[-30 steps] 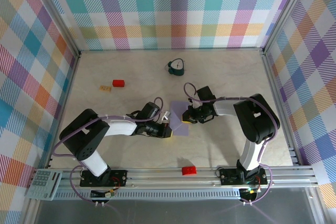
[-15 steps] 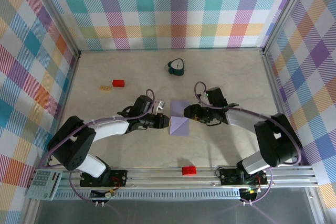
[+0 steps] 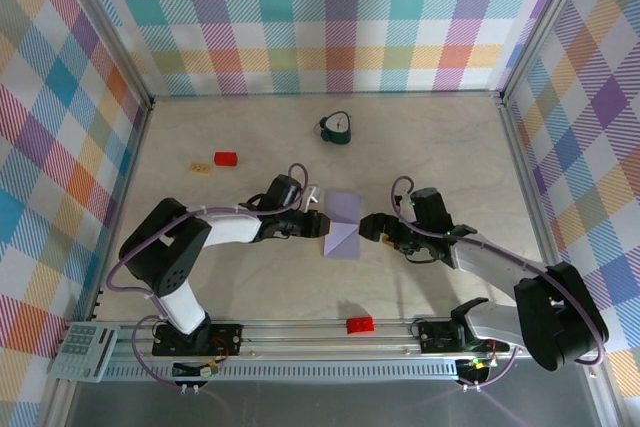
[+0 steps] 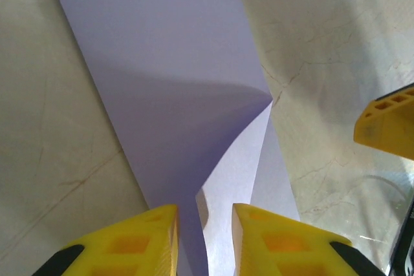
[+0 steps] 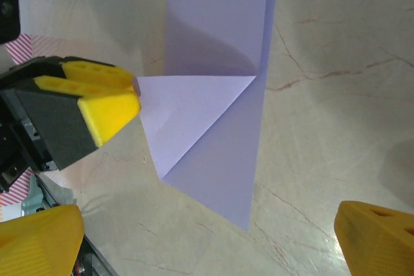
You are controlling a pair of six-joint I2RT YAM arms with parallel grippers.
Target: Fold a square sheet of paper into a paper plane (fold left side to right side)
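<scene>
Right gripper [image 3: 374, 227] has backed off rightward, jaws wide — left gripper [image 3: 316, 227] narrowly parted astride the square sheet of paper [image 3: 345, 215] at mid-table; unpressed, its folded flap may spring open.

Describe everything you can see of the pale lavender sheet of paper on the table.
The pale lavender sheet of paper looks thin, matte and plain. It lies on the beige marbled table, folded into a narrow strip. One corner is folded over into a triangular flap that does not lie quite flat and casts a soft shadow. The flap's tip reaches the left gripper, between its slightly parted yellow fingers.
</scene>
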